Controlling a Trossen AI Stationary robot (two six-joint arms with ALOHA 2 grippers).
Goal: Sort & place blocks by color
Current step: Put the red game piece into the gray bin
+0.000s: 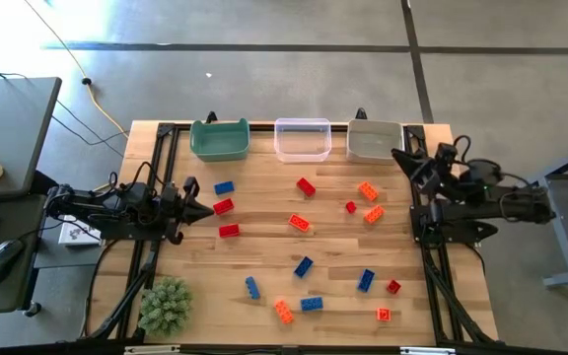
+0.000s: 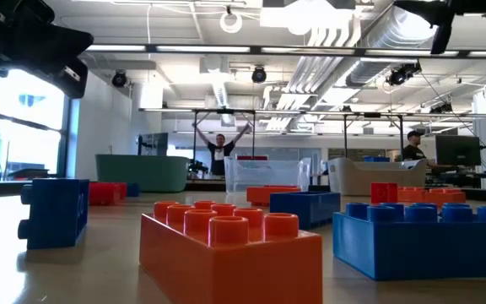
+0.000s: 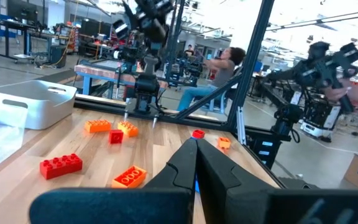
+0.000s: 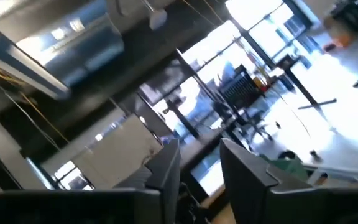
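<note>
**Blocks unsorted on the bench**

Blocks [image 1: 301,224] in red, orange and blue lie scattered mid-bench; three bins [image 1: 302,139] line the far edge. Left gripper [image 1: 203,208], fingers together, waits near the left edge. Right gripper [image 1: 402,157], fingers apart and empty, sits at the right edge; it should drop squarely over one block.

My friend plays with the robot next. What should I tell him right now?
Left gripper: shut, empty, at the table's left edge.
Right gripper: jaws apart, holding nothing, raised at the right edge.
Blocks: blue, red and orange, all scattered on the table.
Green bin, clear bin and white bin: along the far edge, nothing visible inside.
Done: nothing sorted. Left: every block.
</note>
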